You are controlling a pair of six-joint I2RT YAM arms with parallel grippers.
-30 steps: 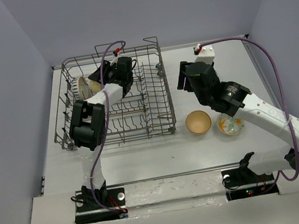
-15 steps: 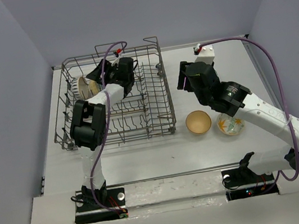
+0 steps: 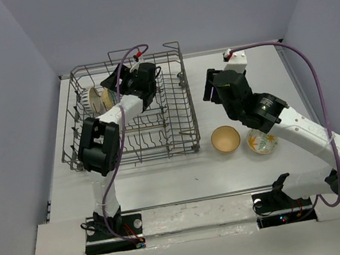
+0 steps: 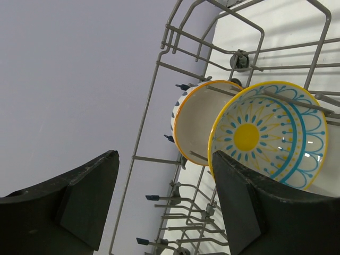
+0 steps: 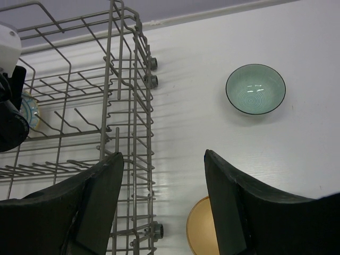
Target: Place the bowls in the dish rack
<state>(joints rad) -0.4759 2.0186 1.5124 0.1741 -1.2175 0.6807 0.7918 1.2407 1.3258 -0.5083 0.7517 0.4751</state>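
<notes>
The fingers (image 4: 85, 202) of my left gripper (image 4: 164, 186) look like matt black plastic, the dish rack (image 3: 169, 124) is dull grey metal wire, the floral bowl (image 4: 268, 133) and teal bowl (image 5: 255, 89) are glossy glazed ceramic, and the bench (image 5: 212, 48) is smooth matt white.

i see the dish rack (image 3: 177, 110) as grey wire. in it, the patterned bowl (image 4: 271, 133) is white with a yellow sun, yellow rays, blue arcs and a yellow rim. the cream bowl (image 4: 194, 122) behind it has an orange rim and dark blue marks outside. right of the rack, on the white table (image 3: 164, 173), are a tan bowl (image 3: 225, 139), a teal bowl (image 5: 255, 89) with fine rings and a flowered bowl (image 3: 262, 141), pale with yellow blooms.
</notes>
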